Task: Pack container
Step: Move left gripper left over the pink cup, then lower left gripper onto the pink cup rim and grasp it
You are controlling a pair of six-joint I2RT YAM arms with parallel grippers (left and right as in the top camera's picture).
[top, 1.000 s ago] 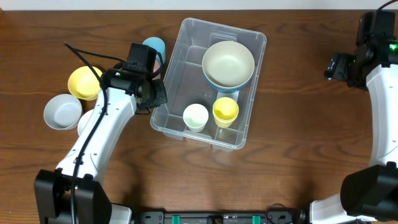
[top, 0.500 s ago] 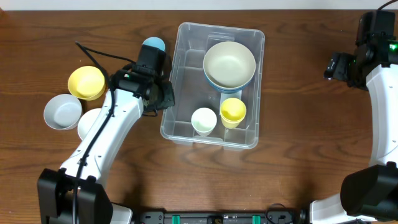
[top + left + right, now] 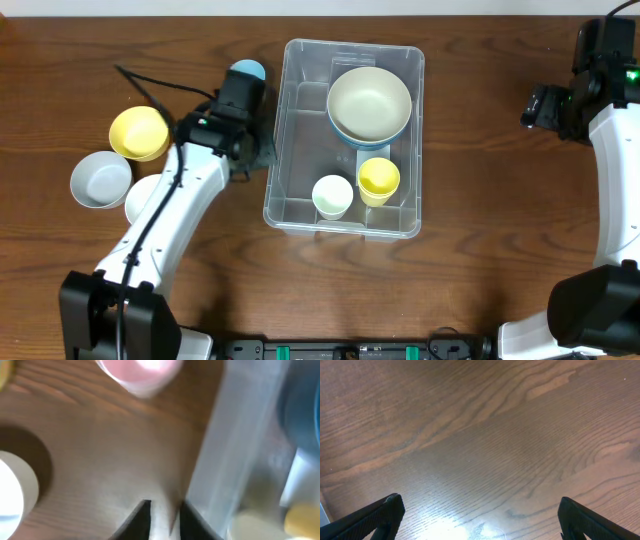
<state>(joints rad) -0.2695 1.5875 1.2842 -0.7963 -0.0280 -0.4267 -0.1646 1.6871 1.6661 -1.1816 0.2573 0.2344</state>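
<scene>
From overhead, the container [image 3: 277,160] is seen lying on the middle of the wooden table [image 3: 480,250], its long side running away from the robot. Inside it are held a cream bowl [image 3: 369,98] nested on a blue one at the far end, and a yellow cup [image 3: 378,180] and a pale cup [image 3: 332,196] side by side at the near end. The left gripper [image 3: 258,152] is placed at the container's left wall. A light blue cup [image 3: 247,70], a yellow bowl [image 3: 138,133] and a white bowl [image 3: 100,178] are set out to the left. The right arm [image 3: 600,130] is kept well apart at the table's right edge.

In the left wrist view (badly blurred), the fingers [image 3: 142,517] are seen narrowly parted, one just beside the clear wall; whether that wall is pinched cannot be told. A pink cup [image 3: 140,372] is seen beyond.

In the right wrist view, the right gripper [image 3: 480,515] is shown with fingers [image 3: 380,512] spread wide over bare wood.
</scene>
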